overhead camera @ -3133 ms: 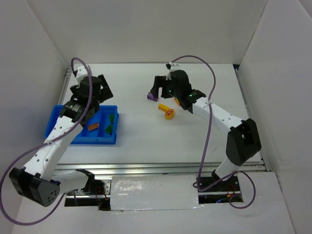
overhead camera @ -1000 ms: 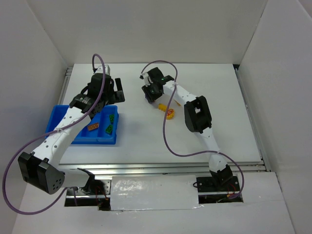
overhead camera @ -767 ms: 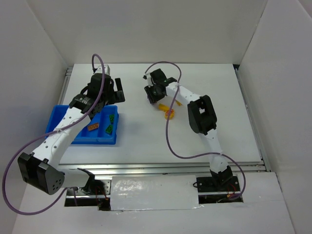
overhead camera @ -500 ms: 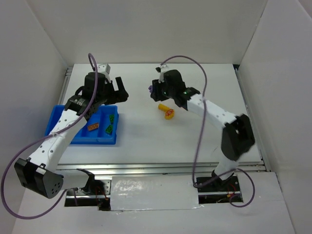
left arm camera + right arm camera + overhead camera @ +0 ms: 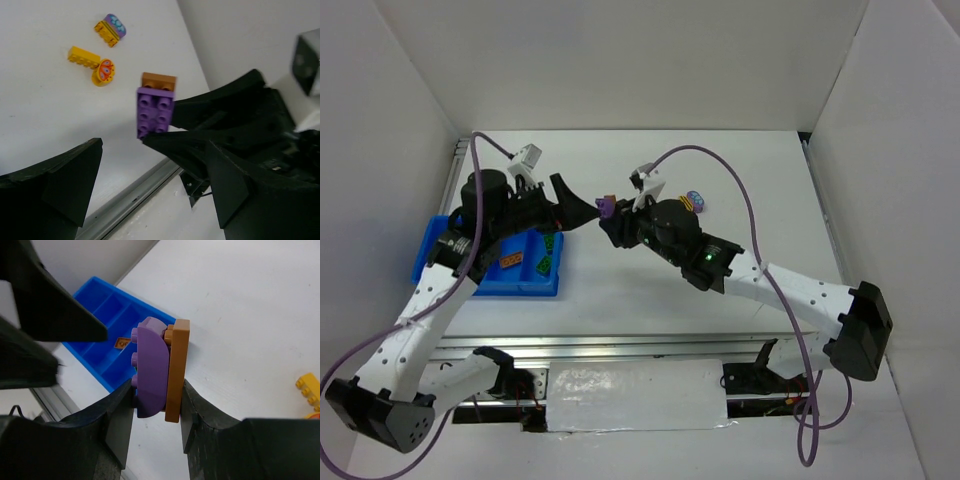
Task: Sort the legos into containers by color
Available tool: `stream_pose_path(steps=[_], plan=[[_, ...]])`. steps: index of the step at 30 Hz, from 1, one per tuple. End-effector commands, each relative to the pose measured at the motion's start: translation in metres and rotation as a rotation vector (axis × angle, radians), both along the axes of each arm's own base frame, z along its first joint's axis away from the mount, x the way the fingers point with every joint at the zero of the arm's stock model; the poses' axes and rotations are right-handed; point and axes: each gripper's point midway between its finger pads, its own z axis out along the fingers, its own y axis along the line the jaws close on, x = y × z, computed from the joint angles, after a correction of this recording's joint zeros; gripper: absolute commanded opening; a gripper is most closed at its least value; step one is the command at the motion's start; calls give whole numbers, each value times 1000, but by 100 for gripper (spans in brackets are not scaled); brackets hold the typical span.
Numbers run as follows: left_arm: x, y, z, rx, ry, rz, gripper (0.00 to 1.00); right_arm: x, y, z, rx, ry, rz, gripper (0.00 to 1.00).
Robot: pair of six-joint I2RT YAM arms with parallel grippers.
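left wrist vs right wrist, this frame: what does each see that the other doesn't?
Left wrist only: the yellow-purple brick lying loose, and a round orange-yellow piece seen whole.
Right wrist only: the blue tray, with an orange brick in one compartment.
Both: the purple-brown brick clamped in the right gripper, the left fingers spread wide beside it, and a yellow brick, whole in the left wrist view and cut off at the right wrist view's edge.

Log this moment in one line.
right fingers: shut on purple-brown brick, aloft | left fingers: open, near brick | tray: orange lego inside | table: yellow lego loose
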Motion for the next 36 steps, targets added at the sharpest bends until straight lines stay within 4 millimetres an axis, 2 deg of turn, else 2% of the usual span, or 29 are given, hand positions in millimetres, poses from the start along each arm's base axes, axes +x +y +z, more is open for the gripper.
stream_pose_path(steps=[1, 5, 13, 17, 19, 21, 25, 29, 33, 36], plan=[[-22, -6, 43, -99, -120, -67, 95, -1, -3, 16, 64, -28, -87, 0], [-29, -4, 40, -104, -116, -60, 95, -5, -1, 18, 75, -22, -100, 0], [-23, 0, 29, -55, -100, -41, 91, -40, 18, 42, 159, -63, -13, 0], [-19, 2, 26, -31, -97, -30, 89, -54, 22, 46, 206, -79, 38, 0], [-19, 0, 27, -33, -100, -45, 86, -56, 24, 47, 206, -79, 45, 0], [-19, -1, 28, -37, -103, -52, 77, -52, 25, 49, 198, -79, 23, 0], [-19, -2, 30, -39, -114, -59, 77, -48, 27, 53, 178, -84, 6, 0], [-21, -7, 32, -49, -117, -98, 76, -46, 37, 46, 146, -70, 16, 0], [-22, -8, 29, -50, -112, -103, 75, -44, 37, 45, 147, -62, 3, 0], [-21, -8, 26, -46, -108, -108, 70, -45, 39, 46, 146, -62, 12, 0]])
